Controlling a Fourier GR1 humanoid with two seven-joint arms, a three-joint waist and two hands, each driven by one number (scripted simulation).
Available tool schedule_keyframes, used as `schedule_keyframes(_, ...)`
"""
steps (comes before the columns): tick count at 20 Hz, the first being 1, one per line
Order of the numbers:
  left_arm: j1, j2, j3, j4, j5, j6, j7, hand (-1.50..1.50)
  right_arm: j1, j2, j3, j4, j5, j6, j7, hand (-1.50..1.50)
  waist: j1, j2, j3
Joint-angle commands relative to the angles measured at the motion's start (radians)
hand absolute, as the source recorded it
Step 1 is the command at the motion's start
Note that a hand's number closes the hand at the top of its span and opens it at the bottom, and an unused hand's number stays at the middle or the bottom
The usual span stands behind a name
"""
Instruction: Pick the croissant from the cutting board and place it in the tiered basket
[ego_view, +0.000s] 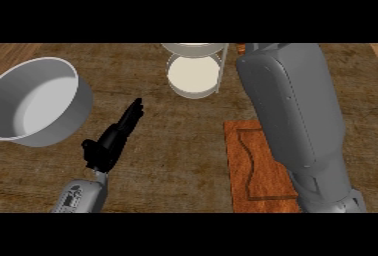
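Note:
The wooden cutting board (251, 170) lies at the lower right, and no croissant shows on its visible part. My right forearm (291, 115) crosses over it and runs up to the picture's top; its hand is out of sight there. A small orange-brown bit (241, 48) shows beside the forearm's top end, right of the tiered basket (194, 75); I cannot tell whether it is the croissant. The basket has round white trays on a wire frame and stands at the top middle. My left hand (114, 137) rests open on the counter at the lower left, fingers straight.
A large grey pot (37, 102) stands at the left edge, tilted in view. Brown wooden counter (177, 150) lies between the left hand and the cutting board.

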Motion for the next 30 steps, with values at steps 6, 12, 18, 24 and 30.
schedule_keyframes(6, -0.053, -0.002, 0.013, -0.013, 0.009, 0.001, 0.047, 0.0, -0.159, 0.005, -0.116, 0.395, -0.036, -0.272, 0.064, 1.5, 0.006, 0.006, 0.002)
schedule_keyframes(12, -0.033, 0.0, 0.004, -0.007, -0.004, -0.005, 0.009, 0.0, -0.234, 0.005, -0.233, 0.52, -0.095, -0.409, -0.033, 1.5, 0.018, 0.016, 0.001)
schedule_keyframes(18, -0.03, -0.005, -0.005, -0.011, -0.001, -0.015, 0.021, 0.0, -0.262, 0.005, -0.381, 0.569, -0.236, -0.54, 0.033, 1.5, 0.034, 0.012, 0.001)
schedule_keyframes(24, -0.032, -0.038, -0.023, -0.016, -0.016, 0.014, 0.038, 0.0, -0.327, 0.005, -0.448, 0.656, -0.319, -0.722, -0.058, -1.5, 0.029, 0.008, 0.001)
schedule_keyframes(30, 0.018, -0.018, 0.003, 0.003, -0.018, 0.023, 0.007, 0.0, -0.36, 0.006, -0.366, 0.754, -0.126, -0.947, -0.001, -1.5, -0.027, -0.012, -0.001)
